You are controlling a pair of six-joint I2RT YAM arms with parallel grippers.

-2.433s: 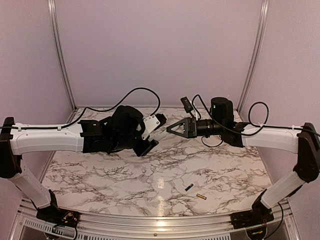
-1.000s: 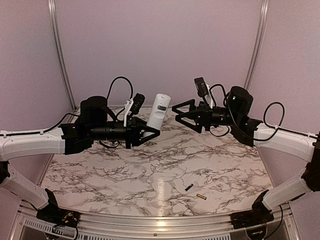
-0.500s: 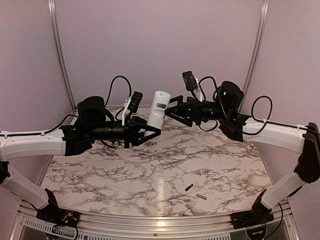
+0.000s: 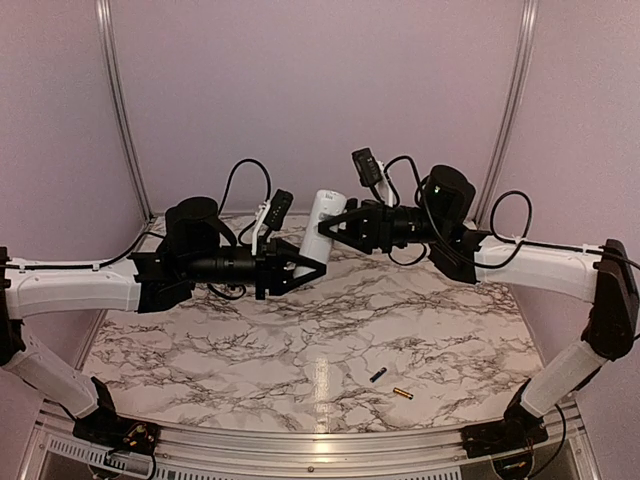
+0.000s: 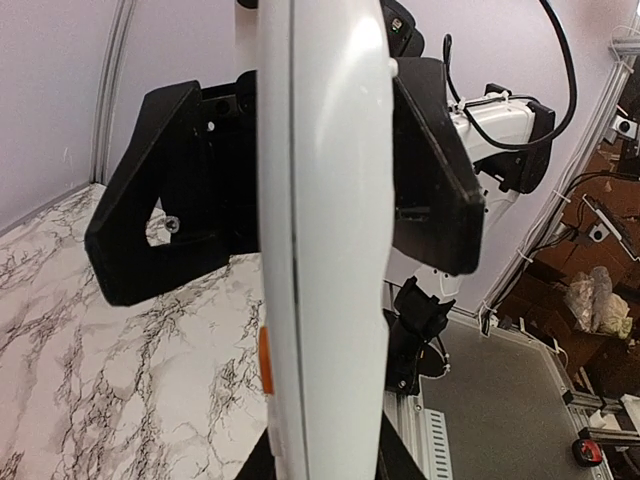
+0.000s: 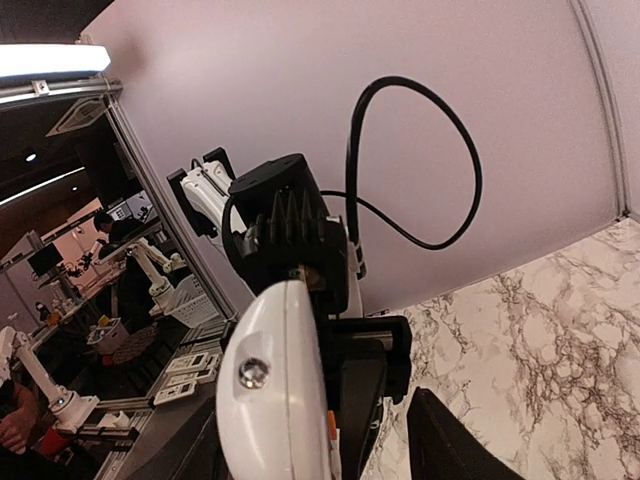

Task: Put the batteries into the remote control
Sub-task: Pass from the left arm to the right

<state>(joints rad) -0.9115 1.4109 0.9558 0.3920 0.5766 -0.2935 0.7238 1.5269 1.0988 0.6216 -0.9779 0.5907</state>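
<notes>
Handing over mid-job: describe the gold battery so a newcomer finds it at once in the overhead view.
Look at the marble table, near its front edge, right of centre. Two tiny cylinders lie there, close but apart. The gold battery is the one nearer the front edge and further right, coppery where the dark battery is blue-black.

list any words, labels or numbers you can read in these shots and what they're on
No text can be read in any view.
remote control: small marks on its face, too small to read.
orange mark on the remote's edge: plain, no lettering shows.
dark battery and gold battery: too small to show print.
</notes>
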